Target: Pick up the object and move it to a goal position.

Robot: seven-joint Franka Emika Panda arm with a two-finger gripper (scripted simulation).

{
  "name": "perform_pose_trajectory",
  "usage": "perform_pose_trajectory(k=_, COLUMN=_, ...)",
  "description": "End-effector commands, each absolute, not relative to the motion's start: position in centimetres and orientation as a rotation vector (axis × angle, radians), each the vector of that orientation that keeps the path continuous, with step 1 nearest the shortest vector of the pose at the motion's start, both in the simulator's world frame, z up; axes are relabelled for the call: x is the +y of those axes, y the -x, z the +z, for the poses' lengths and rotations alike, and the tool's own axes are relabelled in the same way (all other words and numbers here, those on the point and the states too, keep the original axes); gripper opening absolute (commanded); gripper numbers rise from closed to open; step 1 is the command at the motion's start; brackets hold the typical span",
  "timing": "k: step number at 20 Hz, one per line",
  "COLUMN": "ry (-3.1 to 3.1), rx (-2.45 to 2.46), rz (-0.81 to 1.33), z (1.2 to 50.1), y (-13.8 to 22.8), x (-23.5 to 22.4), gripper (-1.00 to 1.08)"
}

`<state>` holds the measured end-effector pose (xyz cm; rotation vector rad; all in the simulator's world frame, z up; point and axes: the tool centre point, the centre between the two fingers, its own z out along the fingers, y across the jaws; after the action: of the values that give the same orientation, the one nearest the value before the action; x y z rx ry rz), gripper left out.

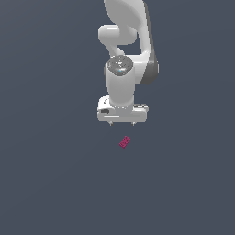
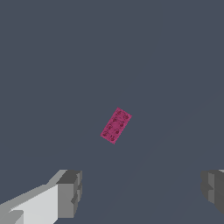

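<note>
Pincer [image 1: 121, 123] of the white Panda arm hangs released, its two grey fingertips [image 2: 70, 192] spread wide with nothing between them, which suits a grasp not yet begun. In the exterior view it hovers above the plain dark grey desk [image 1: 46, 183], and the tiny magenta-pink studded rectangular brick [image 1: 125, 142] lies flat on that surface just toward six o'clock of it, clear of both fingers. The wrist view shows the brick [image 2: 116, 125] studs-up and turned askew, its long axis running from about one o'clock to seven o'clock. Judging by this, the wide spread leaves room to straddle the little piece (it is far smaller than the gap between the fingers), but the wrist likely needs a twist so the pads close across its narrow sides. No goal marker is visible.
</note>
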<state>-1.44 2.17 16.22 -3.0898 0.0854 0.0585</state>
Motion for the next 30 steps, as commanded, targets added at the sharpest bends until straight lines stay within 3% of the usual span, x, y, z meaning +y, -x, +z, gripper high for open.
perform_pose_trajectory(k=1, ry=3.09, rx=0.085, rz=0.058, z=16.2, y=1.4, x=2.2, gripper=1.0)
perform_pose_trajectory(k=11, ry=3.078, rx=0.164, rz=0.116, z=15.3, y=2.5, x=0.3, gripper=1.0)
perform_pose_trajectory(k=30, ry=3.075, rx=0.431, rz=0.084, z=12.3, y=1.3, x=1.6, gripper=1.0)
